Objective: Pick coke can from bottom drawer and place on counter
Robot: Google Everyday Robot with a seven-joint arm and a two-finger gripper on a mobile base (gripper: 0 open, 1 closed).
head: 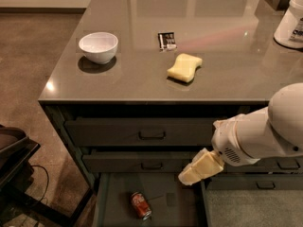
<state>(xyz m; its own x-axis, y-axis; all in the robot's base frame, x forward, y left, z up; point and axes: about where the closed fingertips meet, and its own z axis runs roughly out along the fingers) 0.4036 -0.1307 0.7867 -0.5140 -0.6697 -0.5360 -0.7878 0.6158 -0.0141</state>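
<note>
The coke can (141, 205) lay left of centre in the open bottom drawer (175, 200), whose near edge was cut off. Beyond and right of it, apart, hung the end effector (201, 167), spread fully open. An off-centre descent might send the can rolling.

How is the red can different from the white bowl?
The coke can is red and lies on its side in the open bottom drawer; the bowl is white and stands upright on the counter. The can is narrow; the bowl is wide and open-topped. Both are small and round, and neither is touched: the gripper hangs over the drawer, right of the can.
</note>
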